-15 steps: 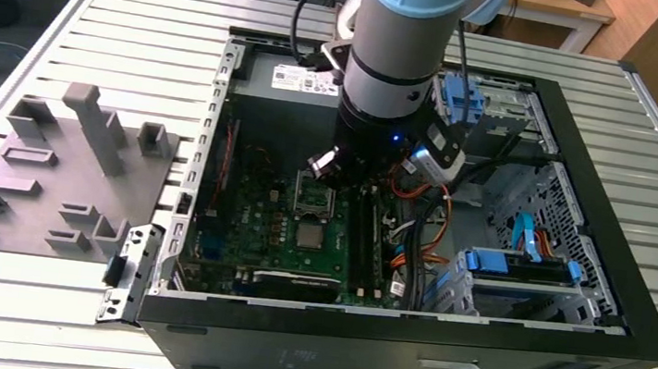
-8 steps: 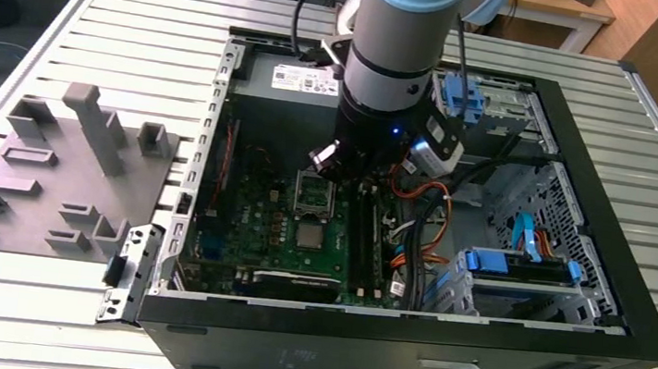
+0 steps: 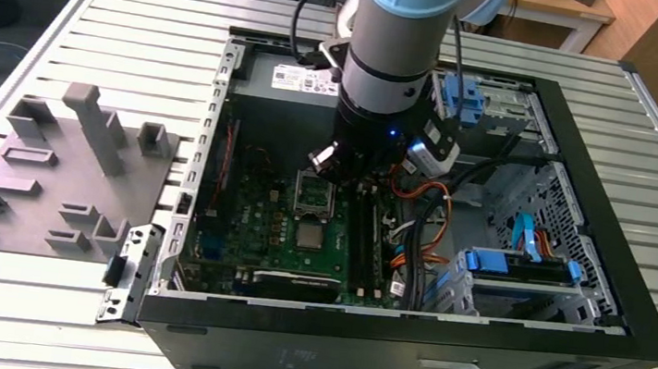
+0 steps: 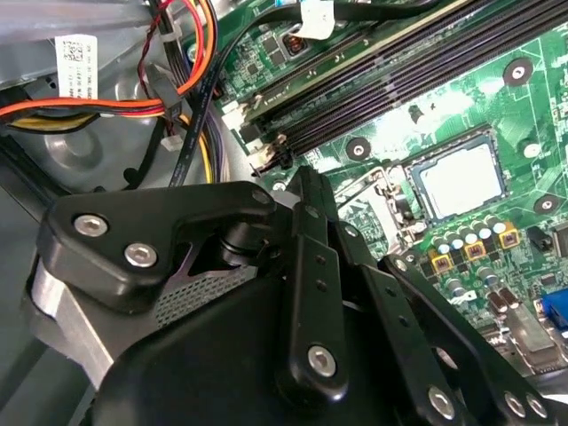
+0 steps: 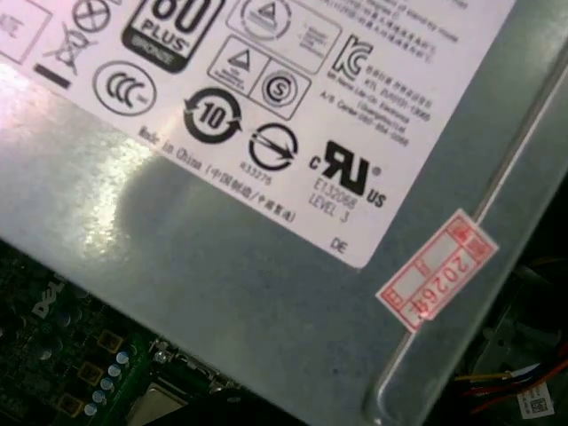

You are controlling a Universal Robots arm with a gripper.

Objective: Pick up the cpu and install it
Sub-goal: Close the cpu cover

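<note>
The cpu is a small silver square lying flat in its socket on the green motherboard, inside the open computer case. In the second wrist view the cpu sits inside a dark socket border, with the metal socket frame raised beside it. My gripper hangs from the arm just above the raised frame, a little behind the cpu and apart from it. Its black linkage shows in the second wrist view. Nothing shows held in it.
A grey power supply with a white label lies behind the board. Orange and black cables and blue drive bays crowd the exterior view's right. Black memory slots run beside the socket. Grey plastic blocks stand outside the case.
</note>
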